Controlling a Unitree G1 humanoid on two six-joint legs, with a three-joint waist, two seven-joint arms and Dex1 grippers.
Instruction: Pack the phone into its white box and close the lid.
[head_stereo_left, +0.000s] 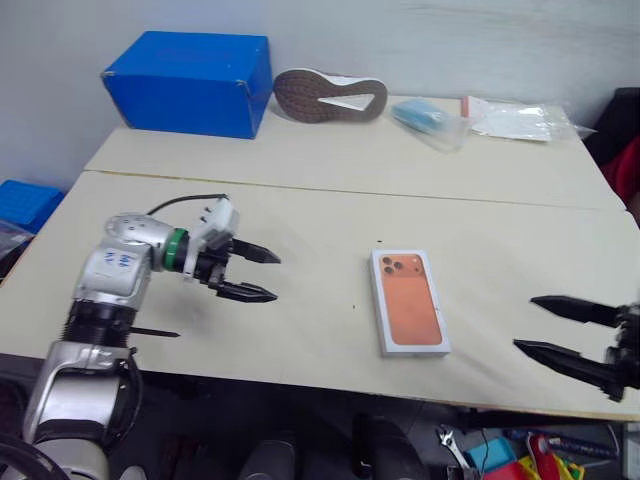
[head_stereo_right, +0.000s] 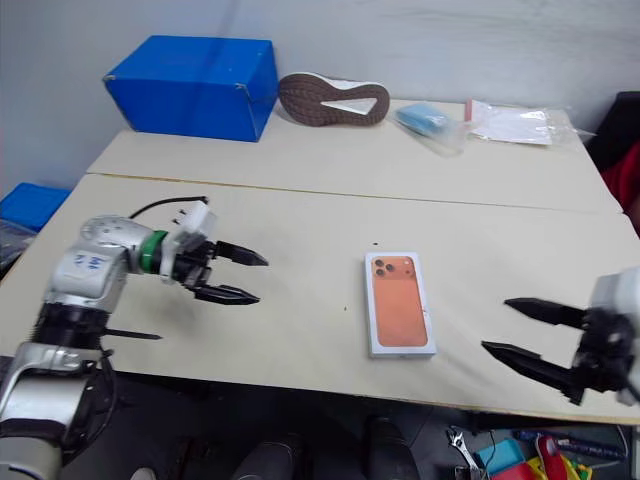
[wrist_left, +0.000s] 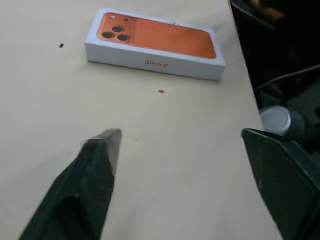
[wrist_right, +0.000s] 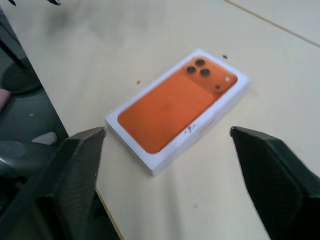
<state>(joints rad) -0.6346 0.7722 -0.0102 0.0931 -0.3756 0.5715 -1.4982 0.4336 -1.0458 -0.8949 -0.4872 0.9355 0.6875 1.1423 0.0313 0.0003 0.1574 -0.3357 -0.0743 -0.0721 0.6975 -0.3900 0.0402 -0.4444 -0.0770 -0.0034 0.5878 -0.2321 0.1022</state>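
Observation:
The white box lies closed near the table's front edge, and its lid (head_stereo_left: 410, 302) faces up with a printed orange phone on it. The lid covers the tray beneath. The phone itself is hidden. My left gripper (head_stereo_left: 276, 278) hovers open to the left of the box, well apart from it and pointing toward it. My right gripper (head_stereo_left: 524, 322) hovers open to the right of the box, near the table's front edge, also apart from it. From each wrist, the lid (wrist_left: 157, 37) (wrist_right: 175, 102) lies ahead of the spread fingers, and nothing is between them.
A big blue box (head_stereo_left: 190, 80) stands at the back left, with a shoe (head_stereo_left: 330, 95) lying sole-up beside it. Plastic bags (head_stereo_left: 515, 120) lie at the back right. A seam (head_stereo_left: 350, 190) runs across the table. Tools (head_stereo_left: 520, 455) lie below its front edge.

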